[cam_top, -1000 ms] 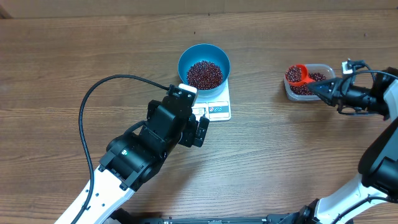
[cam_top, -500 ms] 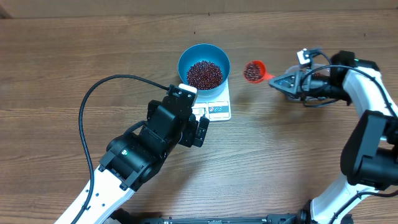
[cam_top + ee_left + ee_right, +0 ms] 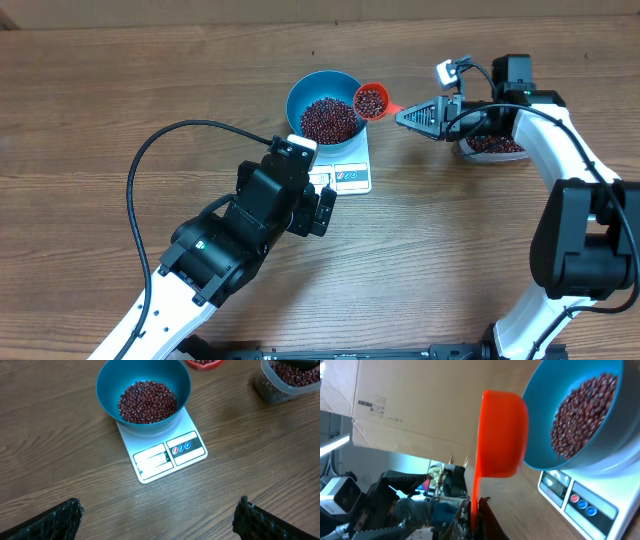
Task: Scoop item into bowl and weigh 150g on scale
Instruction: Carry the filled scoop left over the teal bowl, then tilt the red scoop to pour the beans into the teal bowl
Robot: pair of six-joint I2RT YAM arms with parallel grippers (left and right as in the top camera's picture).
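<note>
The blue bowl stands on the white scale and holds a mound of dark red beans. My right gripper is shut on the handle of a red scoop. The scoop is full of beans and hangs level at the bowl's right rim. In the right wrist view the scoop sits against the bowl's wall, above the scale. My left gripper hovers open just in front of the scale, with nothing between its fingers.
A clear tub of beans sits to the right of the scale, partly under my right arm. A black cable loops over the table left of the left arm. Bare wood lies all around.
My right arm has carried the loaded scoop leftward from the tub to the bowl's right rim. The left arm has not moved.
</note>
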